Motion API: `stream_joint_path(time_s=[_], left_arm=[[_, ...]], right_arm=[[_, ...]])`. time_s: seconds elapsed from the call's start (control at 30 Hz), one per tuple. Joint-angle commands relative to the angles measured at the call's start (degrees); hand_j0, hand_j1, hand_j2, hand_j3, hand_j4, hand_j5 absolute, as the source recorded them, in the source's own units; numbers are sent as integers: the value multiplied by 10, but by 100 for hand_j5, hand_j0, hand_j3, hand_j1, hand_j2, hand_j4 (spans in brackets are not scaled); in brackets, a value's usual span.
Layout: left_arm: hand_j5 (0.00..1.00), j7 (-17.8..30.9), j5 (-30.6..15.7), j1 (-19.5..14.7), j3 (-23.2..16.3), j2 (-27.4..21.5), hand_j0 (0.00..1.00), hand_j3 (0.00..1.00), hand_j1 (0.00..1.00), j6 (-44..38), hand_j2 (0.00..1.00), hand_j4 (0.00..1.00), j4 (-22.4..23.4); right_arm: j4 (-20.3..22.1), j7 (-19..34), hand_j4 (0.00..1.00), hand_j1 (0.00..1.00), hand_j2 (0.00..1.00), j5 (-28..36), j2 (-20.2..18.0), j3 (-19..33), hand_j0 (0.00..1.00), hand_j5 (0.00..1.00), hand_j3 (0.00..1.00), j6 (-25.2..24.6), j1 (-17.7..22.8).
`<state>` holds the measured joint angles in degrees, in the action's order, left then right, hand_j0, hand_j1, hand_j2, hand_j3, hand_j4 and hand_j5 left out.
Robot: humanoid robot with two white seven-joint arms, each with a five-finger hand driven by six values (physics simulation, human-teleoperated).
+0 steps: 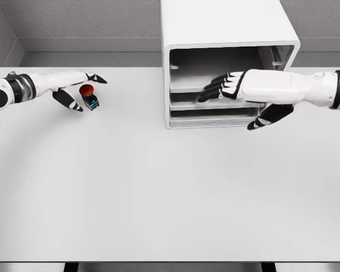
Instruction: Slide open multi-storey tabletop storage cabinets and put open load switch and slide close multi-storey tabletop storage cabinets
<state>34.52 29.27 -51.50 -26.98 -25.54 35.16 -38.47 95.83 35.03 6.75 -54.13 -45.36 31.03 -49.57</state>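
A white multi-storey cabinet (232, 34) stands at the back of the table, its front facing me, with the top bay hollow and two low drawers (209, 116) below. My right hand (229, 93) reaches in from the right, fingers extended over the drawer fronts and thumb hanging below, holding nothing. At the far left lies the load switch (89, 96), a small dark block with a red round button. My left hand (79, 90) hovers around it, fingers spread on either side, not closed on it.
The white table (158, 192) stretches wide in front of the cabinet. Grey partition walls (79, 22) close off the back and the left corner. The table's front edge runs along the bottom of the view.
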Motion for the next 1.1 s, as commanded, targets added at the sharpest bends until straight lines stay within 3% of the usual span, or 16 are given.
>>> stream_joint_path(time_s=[0.0, 0.1, 0.2, 0.27, 0.57, 0.67, 0.87, 1.07], left_arm=[[81, -1, 1, 0, 2, 1, 81, 81, 81, -2, 81, 81, 4], [71, -2, 1, 1, 1, 1, 71, 71, 71, -2, 71, 71, 3], [46, -2, -4, 1, 1, 0, 46, 46, 46, -2, 46, 46, 3], [41, -1, -4, 2, 1, -1, 41, 41, 41, -2, 41, 41, 2], [40, -1, -7, 2, 3, -7, 40, 40, 40, -2, 40, 40, -8], [40, -2, -36, 10, 2, -11, 40, 40, 40, -2, 40, 40, -57], [39, -2, -69, 13, 1, -48, 39, 39, 39, -2, 39, 39, -114], [40, -2, -127, 47, 1, -99, 40, 40, 40, -2, 40, 40, -204]], right_arm=[[-15, 0, 100, 100, 100, 3, 3, 1, 100, 100, 100, -25, 0], [-29, 0, 100, 100, 100, 1, 14, 0, 100, 100, 100, -40, -4], [-51, 0, 100, 100, 100, -1, 24, -1, 100, 100, 100, -42, -3], [-68, 0, 100, 100, 100, -9, 32, -5, 100, 100, 100, -42, -3], [-111, 0, 100, 100, 100, -53, 68, -17, 100, 100, 100, -65, -4], [-126, 0, 100, 100, 100, -75, 76, -17, 100, 100, 100, -69, -8], [-129, 0, 100, 100, 100, -78, 75, -17, 100, 100, 100, -69, -11], [-132, 0, 100, 100, 100, -96, 77, -20, 100, 100, 100, -73, -11]])
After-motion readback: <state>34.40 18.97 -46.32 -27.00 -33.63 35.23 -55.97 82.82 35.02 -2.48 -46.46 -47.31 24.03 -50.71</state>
